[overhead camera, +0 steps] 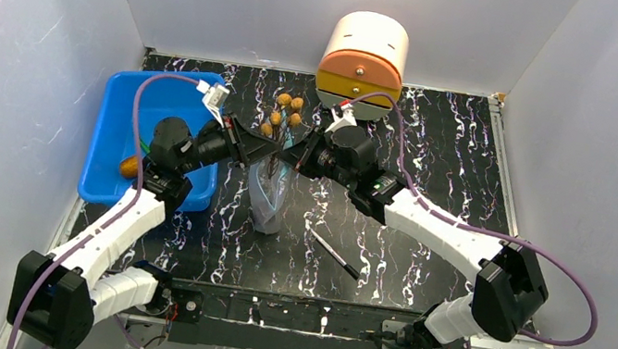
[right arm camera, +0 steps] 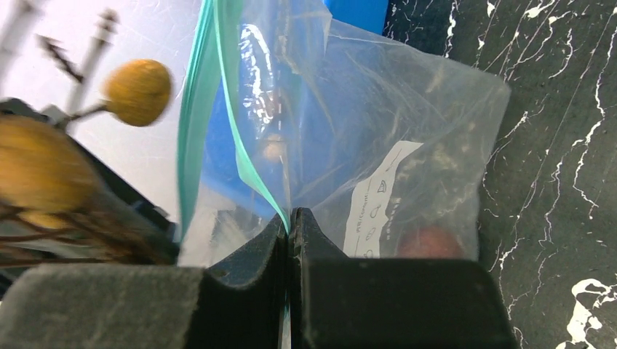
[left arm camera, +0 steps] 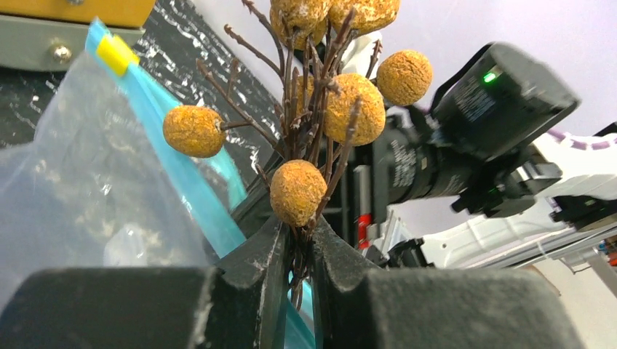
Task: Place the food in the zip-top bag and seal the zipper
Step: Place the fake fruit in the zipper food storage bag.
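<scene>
My left gripper (left arm camera: 297,243) is shut on the stem of the twig with brown round balls (left arm camera: 355,109) and holds it upright above the bag's mouth; the twig also shows in the top view (overhead camera: 283,117). My right gripper (right arm camera: 291,222) is shut on the teal zipper strip (right arm camera: 240,138) of the clear zip-top bag (right arm camera: 378,131), holding that edge up. In the top view the bag (overhead camera: 269,196) hangs between both grippers at table centre. A reddish-brown food lump (right arm camera: 429,241) lies inside the bag near its white label (right arm camera: 375,200). An orange food piece (overhead camera: 129,167) sits in the blue tray.
The blue tray (overhead camera: 123,112) stands at the left. An orange and cream cylinder container (overhead camera: 362,61) stands at the back centre. A thin white pen with a black end (overhead camera: 332,253) lies on the black marbled table in front of the bag. Both arms meet closely over the bag.
</scene>
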You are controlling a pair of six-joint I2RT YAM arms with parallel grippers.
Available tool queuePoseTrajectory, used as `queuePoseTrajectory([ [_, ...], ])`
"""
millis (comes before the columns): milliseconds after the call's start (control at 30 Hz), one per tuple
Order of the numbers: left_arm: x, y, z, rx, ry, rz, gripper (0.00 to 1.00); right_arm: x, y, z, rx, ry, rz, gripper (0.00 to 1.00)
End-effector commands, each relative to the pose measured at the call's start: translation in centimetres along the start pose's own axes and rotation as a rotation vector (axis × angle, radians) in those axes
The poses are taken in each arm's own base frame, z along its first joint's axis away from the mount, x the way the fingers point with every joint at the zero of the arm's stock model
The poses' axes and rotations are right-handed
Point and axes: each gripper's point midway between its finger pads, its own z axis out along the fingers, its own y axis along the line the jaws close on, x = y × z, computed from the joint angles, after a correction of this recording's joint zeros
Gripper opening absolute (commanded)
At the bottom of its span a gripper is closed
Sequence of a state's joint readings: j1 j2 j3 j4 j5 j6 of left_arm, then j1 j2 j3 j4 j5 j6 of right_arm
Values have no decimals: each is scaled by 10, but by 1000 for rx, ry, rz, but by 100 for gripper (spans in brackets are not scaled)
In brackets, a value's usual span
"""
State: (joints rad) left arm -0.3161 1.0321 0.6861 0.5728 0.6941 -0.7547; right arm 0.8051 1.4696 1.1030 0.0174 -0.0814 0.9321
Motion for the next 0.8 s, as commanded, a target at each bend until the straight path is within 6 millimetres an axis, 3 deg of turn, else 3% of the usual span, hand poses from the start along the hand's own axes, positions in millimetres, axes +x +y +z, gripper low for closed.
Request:
queuePoseTrajectory([
  [0, 0, -2, -4, 13, -33, 130, 13, -29, 42, -17, -116, -100, 7, 0],
  [267, 9, 16, -11, -86, 8, 185, 16, -32, 40, -24, -122, -128, 11, 0],
  [767, 17, 18, -20, -114, 24, 188, 19, -46, 43, -32, -120, -200, 18, 0],
])
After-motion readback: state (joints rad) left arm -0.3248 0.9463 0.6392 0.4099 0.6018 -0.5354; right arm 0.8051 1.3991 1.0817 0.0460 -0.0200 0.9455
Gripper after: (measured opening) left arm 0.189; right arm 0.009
